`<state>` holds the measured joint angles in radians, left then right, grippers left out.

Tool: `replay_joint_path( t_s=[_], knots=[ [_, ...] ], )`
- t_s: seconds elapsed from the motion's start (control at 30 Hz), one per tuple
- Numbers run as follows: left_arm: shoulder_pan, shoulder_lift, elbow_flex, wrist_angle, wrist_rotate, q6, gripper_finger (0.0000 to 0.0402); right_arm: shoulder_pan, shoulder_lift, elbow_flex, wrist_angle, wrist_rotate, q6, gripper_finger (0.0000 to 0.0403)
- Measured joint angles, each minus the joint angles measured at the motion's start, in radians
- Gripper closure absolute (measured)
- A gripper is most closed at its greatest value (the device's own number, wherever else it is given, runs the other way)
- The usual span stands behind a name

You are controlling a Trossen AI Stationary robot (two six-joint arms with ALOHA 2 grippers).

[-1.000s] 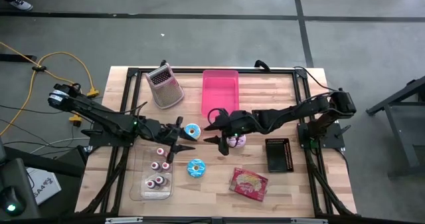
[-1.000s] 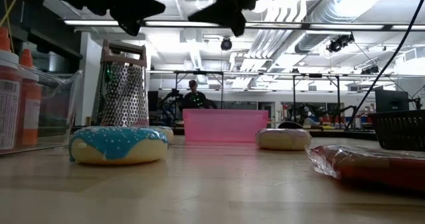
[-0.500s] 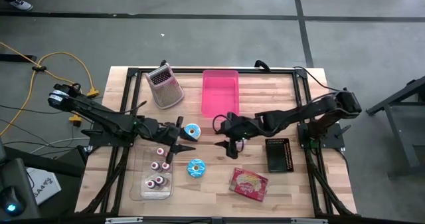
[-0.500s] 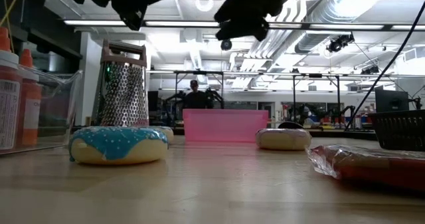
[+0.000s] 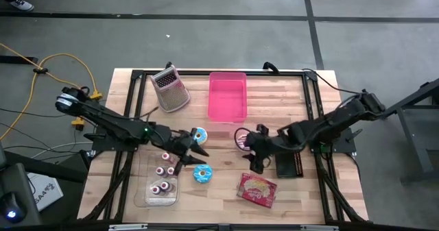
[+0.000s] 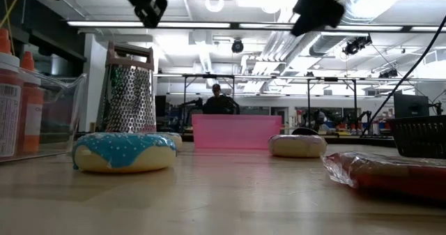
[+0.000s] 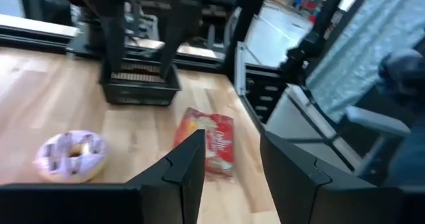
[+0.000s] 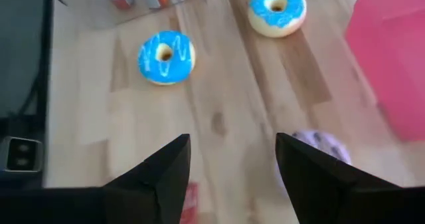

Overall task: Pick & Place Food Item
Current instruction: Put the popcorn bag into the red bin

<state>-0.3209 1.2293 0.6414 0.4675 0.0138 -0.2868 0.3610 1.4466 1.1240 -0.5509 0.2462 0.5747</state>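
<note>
A wooden bench (image 5: 302, 101) on grey concrete floor carries the spread seen from above: a pink bin (image 5: 227, 95) at the far middle, a grater (image 5: 170, 88), a clear tray (image 5: 145, 183) of small bottles, a black basket (image 5: 287, 160), a red packet (image 5: 257, 189) and three donuts. The left tool (image 5: 191, 153) hangs, empty, between the white-and-blue donut (image 5: 198, 135) and the blue donut (image 5: 202, 173); the right tool (image 5: 256, 156) hovers just beside the purple donut (image 5: 243, 140), which is partly hidden by the arm. At bench level, the blue donut (image 6: 124, 152) lies nearest, the bin (image 6: 236, 132) stands behind, a person sits in the room beyond, and both tools ride high, off everything. The left wrist camera looks between its parted fingers (image 7: 188, 167) at the packet (image 7: 206, 139) and purple donut (image 7: 70, 153). The right wrist camera shows its fingers (image 8: 163, 167) about half open with nothing between them, the purple donut (image 8: 322, 151) off to one side. Which food is meant is unclear; if the purple donut, the right tool should centre over it, straddle the ring, descend squarely and close gently before carrying it, probably to the bin.
</note>
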Motion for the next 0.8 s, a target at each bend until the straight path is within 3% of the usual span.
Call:
replay_joint_path(
  t_s=[0.2,0.47,0.8],
  knots=[
    [-0.035,0.11,0.125,-0.028,0.008,0.005,0.0263,0.13,-0.011,0.0,-0.082,0.06,0.215,0.0195],
    [-0.057,0.212,0.193,-0.034,0.012,-0.026,0.0263,0.324,-0.011,-0.001,-0.136,0.119,0.456,0.0197],
    [-0.075,0.399,0.323,-0.034,0.089,-0.066,0.0263,0.522,0.003,-0.001,-0.148,0.183,0.748,0.0257]
  ],
)
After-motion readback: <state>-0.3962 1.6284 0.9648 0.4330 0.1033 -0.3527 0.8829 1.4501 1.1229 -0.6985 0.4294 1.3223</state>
